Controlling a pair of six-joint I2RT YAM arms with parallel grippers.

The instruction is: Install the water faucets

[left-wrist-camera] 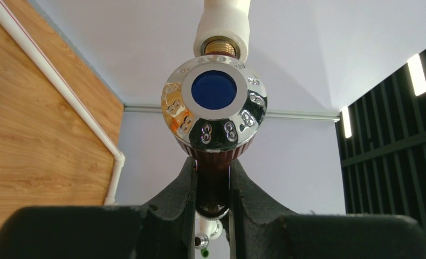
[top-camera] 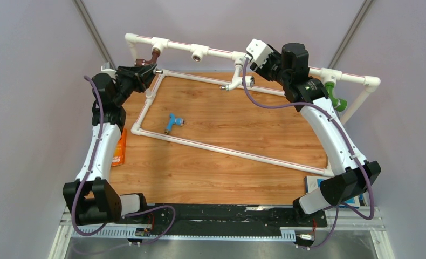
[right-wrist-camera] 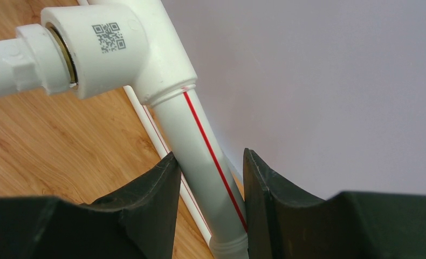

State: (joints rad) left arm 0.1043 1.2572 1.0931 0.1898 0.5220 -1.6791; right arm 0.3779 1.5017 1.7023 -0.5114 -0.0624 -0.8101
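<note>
table: light wooden table (top-camera: pixel 227 145), mostly ringed by the frame.
frame: long white plastic pipe frame with red stripe (top-camera: pixel 221 53); its raised rail runs along the table's far edge and carries four tee sockets.
right jaws: partly closed around the rail pipe (right-wrist-camera: pixel 200 156) beside a tee, apparently pinching it; likely bracing.
left jaws: nearly closed, clamped on the brown faucet's body under its cap.
brown faucet: dark brown plastic faucet with chrome cap (left-wrist-camera: pixel 213 102) at the far-left socket; thread depth can't tell.
sockets: second socket (top-camera: pixel 199 53) is empty; third holds the white plastic faucet (top-camera: pixel 234 82); far-right holds the green plastic faucet (top-camera: pixel 336 99).
blue faucet: light blue plastic faucet (top-camera: pixel 173 122) lies loose, nearer the table's left edge.
handling: light, stiff, smooth; grip the body, not spout or handle; may cross-thread.
</note>
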